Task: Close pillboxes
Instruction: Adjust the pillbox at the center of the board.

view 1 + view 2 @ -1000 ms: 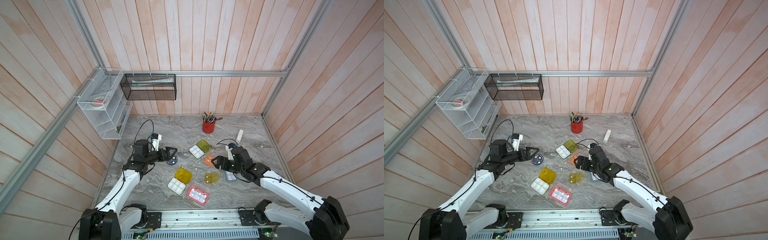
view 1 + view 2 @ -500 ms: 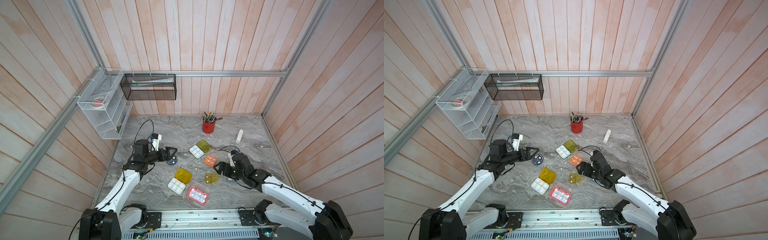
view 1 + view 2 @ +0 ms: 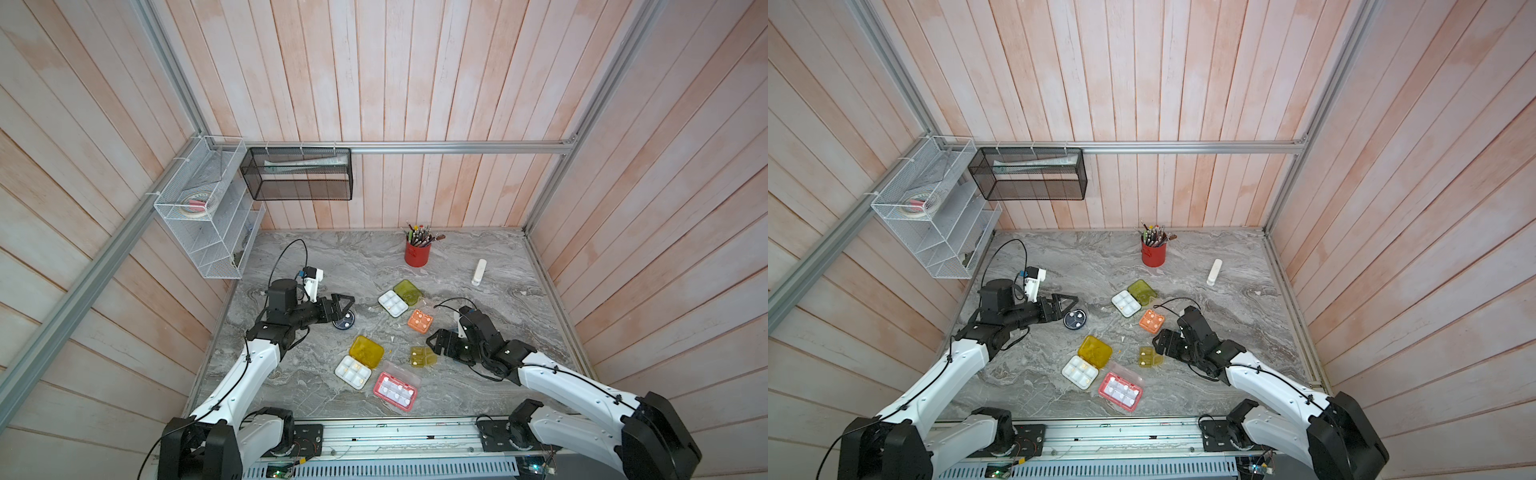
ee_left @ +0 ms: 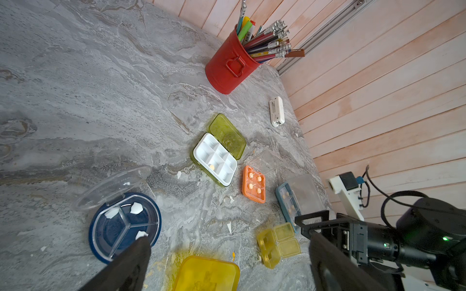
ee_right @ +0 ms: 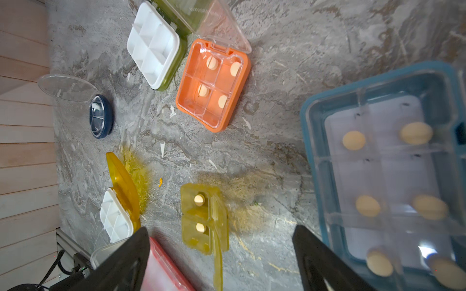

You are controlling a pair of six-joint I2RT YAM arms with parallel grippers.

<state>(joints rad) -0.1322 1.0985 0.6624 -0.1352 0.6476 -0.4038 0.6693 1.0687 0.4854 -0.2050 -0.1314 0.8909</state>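
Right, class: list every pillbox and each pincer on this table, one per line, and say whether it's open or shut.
round dark pillbox, lid open
lime-olive pillbox, lid open
orange pillbox, clear lid open
light blue pillbox, clear lid open
small olive pillbox, lid open
yellow pillbox, lid open
pink-red pillbox, clear lid open
left pincer, open, holding nothing
right pincer, open, holding nothing

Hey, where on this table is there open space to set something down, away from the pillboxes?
Bare marble lies at the back between the wire shelf and the red pencil cup, and along the right wall past the white stick. Crowded: the middle, pillboxes clustered between the left gripper and right gripper.
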